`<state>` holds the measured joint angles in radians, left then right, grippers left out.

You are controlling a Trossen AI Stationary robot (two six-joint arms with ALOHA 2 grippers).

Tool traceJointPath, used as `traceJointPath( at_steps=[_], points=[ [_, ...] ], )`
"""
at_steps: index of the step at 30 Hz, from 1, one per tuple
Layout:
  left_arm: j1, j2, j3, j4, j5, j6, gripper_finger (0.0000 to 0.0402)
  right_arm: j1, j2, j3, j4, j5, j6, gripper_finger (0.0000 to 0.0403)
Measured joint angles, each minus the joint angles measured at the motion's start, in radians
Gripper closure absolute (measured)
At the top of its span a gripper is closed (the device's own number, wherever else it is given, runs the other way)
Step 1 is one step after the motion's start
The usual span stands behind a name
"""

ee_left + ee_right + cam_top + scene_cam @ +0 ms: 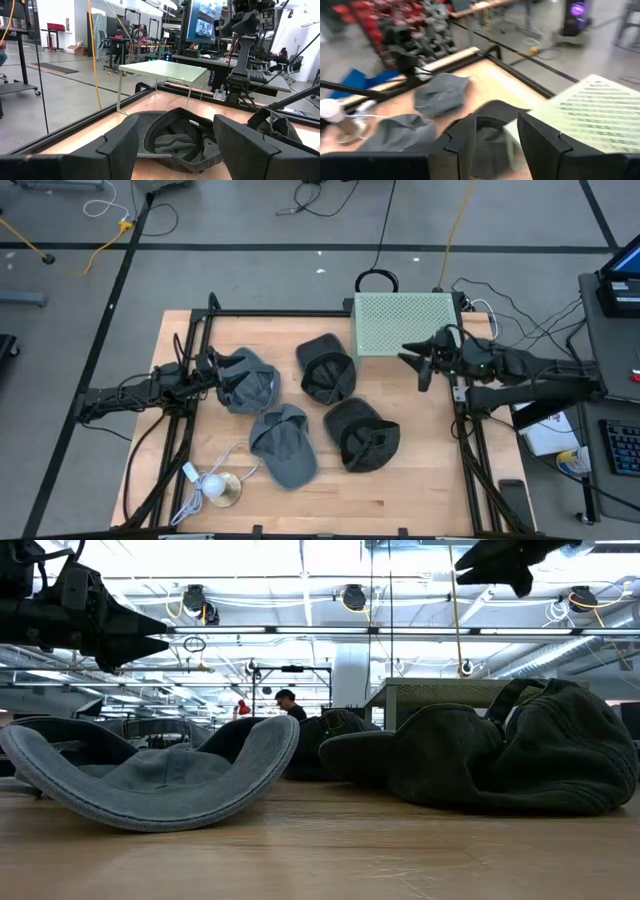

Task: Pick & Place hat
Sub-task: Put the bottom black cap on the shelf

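Four hats lie on the wooden table (400,490) in the high view: a grey hat (247,383) at centre left, a second grey hat (283,445) below it, a dark hat (327,367) at centre and another dark hat (362,434) lower right of it. The left gripper (217,370) hangs at the left edge of the grey hat, jaws spread wide and holding nothing. The right gripper (424,363) hovers at the right, beside the pale green perforated stand (405,323), jaws partly apart and empty. The step in hand looks like the right arm's approach to a hat. It would do well to lower squarely, straddle the brim or a fold of crown, and close only once cloth sits between the fingers, as soft fabric slips.
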<state>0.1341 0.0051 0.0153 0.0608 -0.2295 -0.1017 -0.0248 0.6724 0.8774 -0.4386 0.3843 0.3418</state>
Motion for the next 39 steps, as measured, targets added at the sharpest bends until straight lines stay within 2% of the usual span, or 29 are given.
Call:
traceJointPath(
  at_steps=[6,15,25,32,39],
  points=[
    [0.0,0.0,0.0,0.0,0.0,0.0,0.0149,0.014,0.128,0.208,-0.231,0.086,0.153,0.0261],
    [0.0,0.0,0.0,0.0,0.0,0.0,0.0149,0.014,0.338,0.506,-0.528,0.08,0.475,0.0261],
    [0.0,0.0,0.0,0.0,0.0,0.0,0.0149,0.028,0.549,0.755,-0.763,-0.052,0.741,0.0261],
    [0.0,0.0,0.0,0.0,0.0,0.0,0.0149,0.1,0.679,0.917,-0.938,-0.085,0.891,0.0261],
    [0.0,0.0,0.0,0.0,0.0,0.0,0.0149,0.164,0.795,1.016,-1.069,-0.192,1.008,0.0261]
  ],
)
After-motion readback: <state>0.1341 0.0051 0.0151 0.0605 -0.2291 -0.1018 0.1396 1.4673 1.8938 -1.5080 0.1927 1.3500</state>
